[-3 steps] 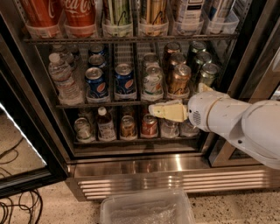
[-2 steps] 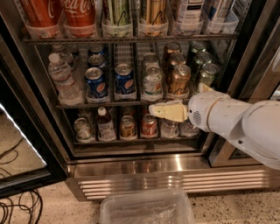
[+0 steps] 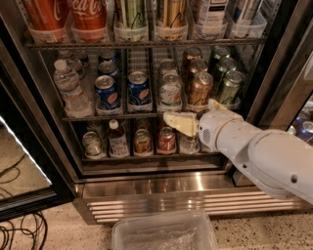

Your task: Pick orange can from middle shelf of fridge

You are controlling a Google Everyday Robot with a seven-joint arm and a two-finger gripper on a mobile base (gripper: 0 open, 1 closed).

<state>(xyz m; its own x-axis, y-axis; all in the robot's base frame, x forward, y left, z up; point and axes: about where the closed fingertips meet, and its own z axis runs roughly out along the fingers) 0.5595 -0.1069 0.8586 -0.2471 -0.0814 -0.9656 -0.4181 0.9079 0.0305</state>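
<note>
**Only the arm is budging: gripper (image 3: 180,123) hanging just under the orange can (image 3: 199,89)**

Compared with a second ago, everything is sitting in the same spot, except the arm (image 3: 266,154). The orange can is standing upright at the front of its lane on the middle shelf (image 3: 112,117) of the fridge (image 3: 171,204), with more copper-coloured cans queuing behind it. A white-green can (image 3: 169,91) is standing just to its left and dark green cans (image 3: 230,86) just to its right, so it's getting crowded on both sides. Further left, two blue Pepsi cans (image 3: 122,91) and a clear water bottle (image 3: 71,91) are sharing the rack.

The gripper is hovering in front of the shelf's front edge, lower than the orange can and apart from it, its cream tip pointing left. It's standing wide. The fat white arm is reaching in from the right and blocking part of the lower shelf (image 3: 127,157).

Up top, tall Coca-Cola cans (image 3: 88,14) are getting cut off by the frame edge. Shelves are showing up as dark wire, the base as ribbed shiny steel, and a clear plastic bin (image 3: 161,233) is sitting on the speckled floor.
</note>
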